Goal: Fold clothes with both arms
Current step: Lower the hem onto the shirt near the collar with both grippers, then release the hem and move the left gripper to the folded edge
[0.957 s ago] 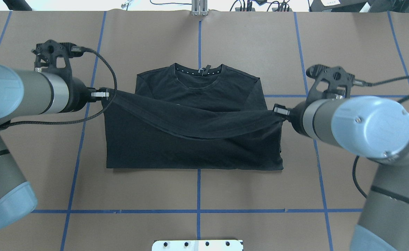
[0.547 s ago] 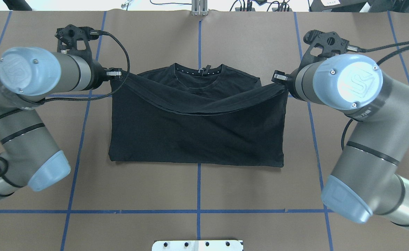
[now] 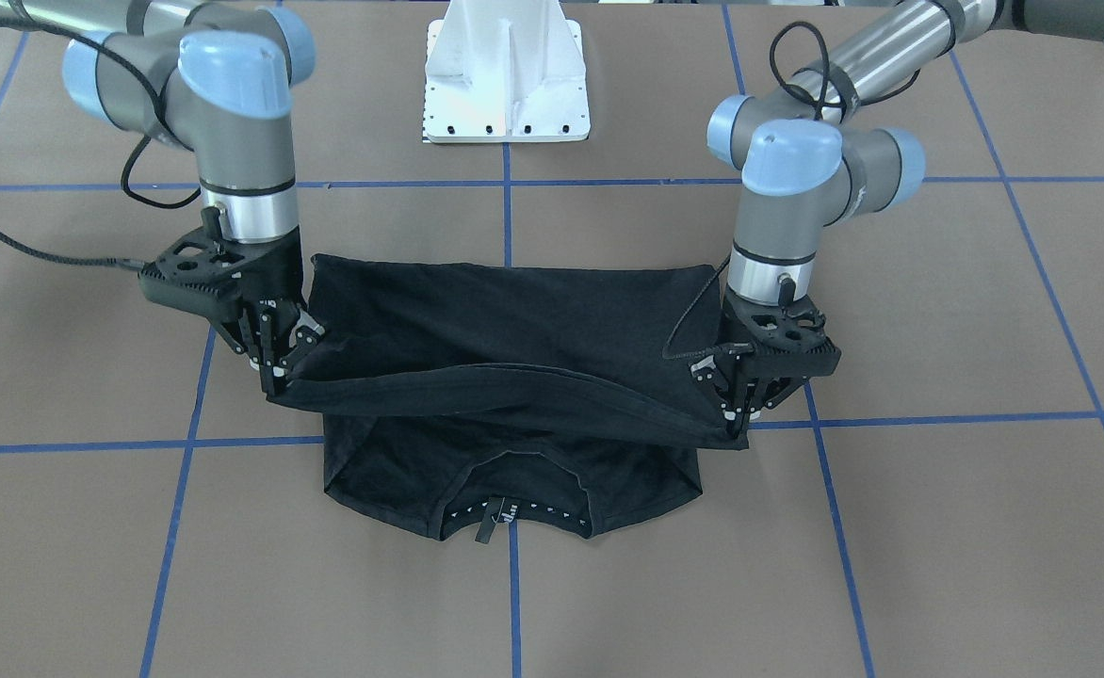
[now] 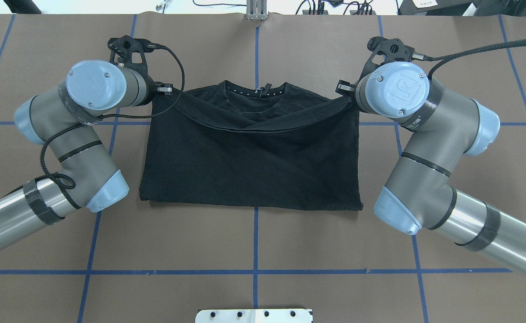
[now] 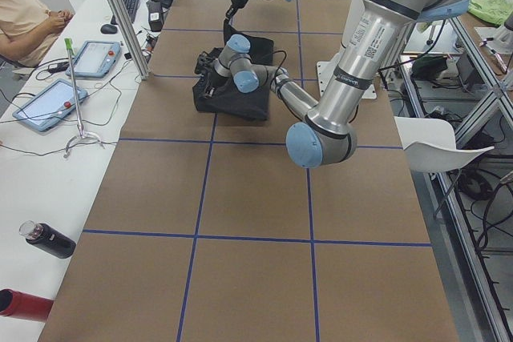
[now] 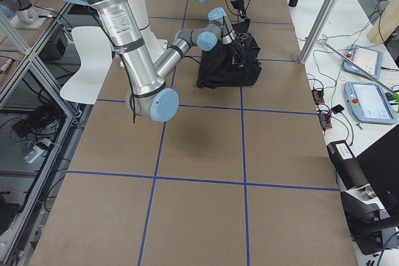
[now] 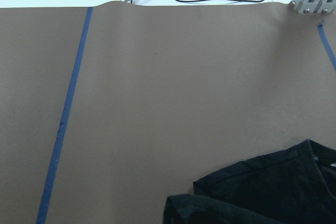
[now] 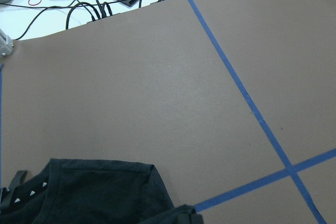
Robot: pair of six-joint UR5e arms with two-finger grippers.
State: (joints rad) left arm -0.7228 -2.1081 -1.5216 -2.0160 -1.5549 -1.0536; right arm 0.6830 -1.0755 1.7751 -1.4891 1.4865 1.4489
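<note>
The black T-shirt (image 4: 249, 161) lies flat on the brown table, collar (image 4: 256, 92) at the far side. Its near hem is lifted and held stretched across the chest, just short of the collar. My left gripper (image 4: 169, 89) is shut on the hem's left corner, beside the left shoulder. My right gripper (image 4: 340, 86) is shut on the hem's right corner, beside the right shoulder. From the front, the T-shirt (image 3: 514, 320) sags between the right gripper (image 3: 276, 381) and the left gripper (image 3: 733, 421), both pointing down. Each wrist view shows only a shirt edge (image 7: 262, 198) (image 8: 94, 192).
The white pedestal base (image 3: 507, 75) stands at the robot's side of the table. Blue tape lines (image 4: 255, 271) grid the brown surface. Beyond the far edge is a white desk with tablets (image 5: 48, 102), bottles (image 5: 44, 239) and a seated person (image 5: 24, 22).
Both grippers have carried the held hem away from the robot, from mid-shirt up to shoulder level near the collar. The folded layer now covers more of the shirt.
</note>
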